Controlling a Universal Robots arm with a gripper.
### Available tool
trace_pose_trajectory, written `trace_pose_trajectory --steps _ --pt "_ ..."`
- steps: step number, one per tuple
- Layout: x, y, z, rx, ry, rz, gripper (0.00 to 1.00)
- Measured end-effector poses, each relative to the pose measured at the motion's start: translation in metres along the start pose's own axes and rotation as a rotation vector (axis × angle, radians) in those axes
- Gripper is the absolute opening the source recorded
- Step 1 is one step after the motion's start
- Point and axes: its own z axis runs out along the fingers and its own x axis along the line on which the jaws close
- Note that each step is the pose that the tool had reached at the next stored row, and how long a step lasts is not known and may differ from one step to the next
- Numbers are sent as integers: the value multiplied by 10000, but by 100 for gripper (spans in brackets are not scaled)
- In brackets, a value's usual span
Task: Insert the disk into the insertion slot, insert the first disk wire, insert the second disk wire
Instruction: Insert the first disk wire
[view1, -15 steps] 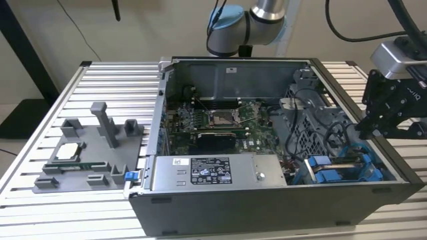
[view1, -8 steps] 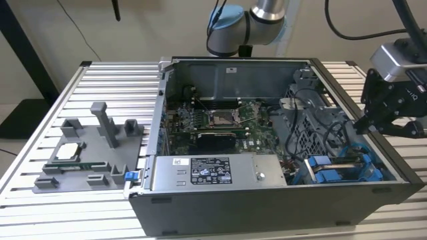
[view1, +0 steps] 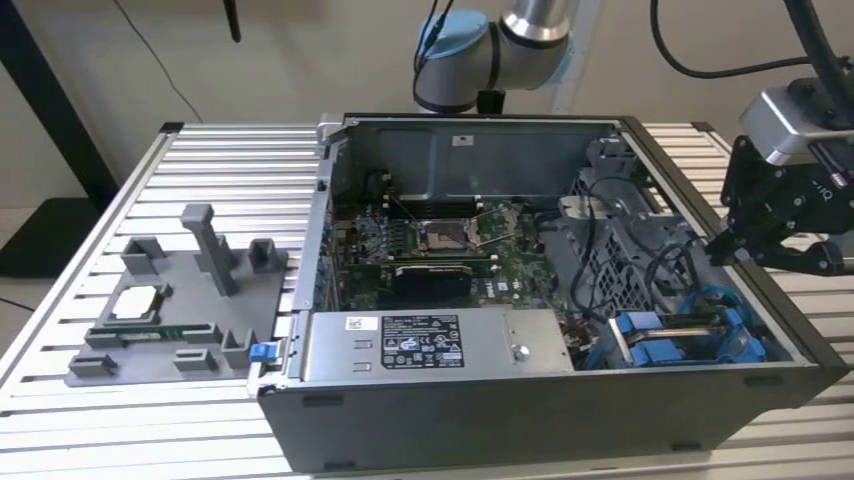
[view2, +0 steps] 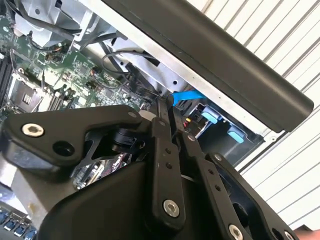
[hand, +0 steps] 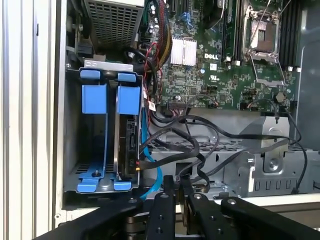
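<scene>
Fingers (hand: 170, 186), seemingly closed, hang near the disk (hand: 127, 145) in the insertion slot (hand: 124, 186).

Matte black gripper (hand: 177, 182). Disk (hand: 128, 145) dark in shadow, possibly silver-grey, bright blue carrier. Grey insertion slot (hand: 95, 107), blue rails. Green motherboard (hand: 220, 65). Black cables (hand: 200, 132); light blue cable (hand: 150, 170). Silver ribbed table (view1: 200, 150).

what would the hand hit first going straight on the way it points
Probably the loose black wires just ahead of the hand, beside the disk; depth is unclear, so the blue wire might come first.
</scene>
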Motion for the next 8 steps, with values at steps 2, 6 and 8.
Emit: trace_pose_trajectory --steps 2,6,8 --pt "3 23 0 0 -9 0 0" --pt "-7 115 -35 1 -53 -1 0" --pt "-16 162 -67 2 -68 -1 0"
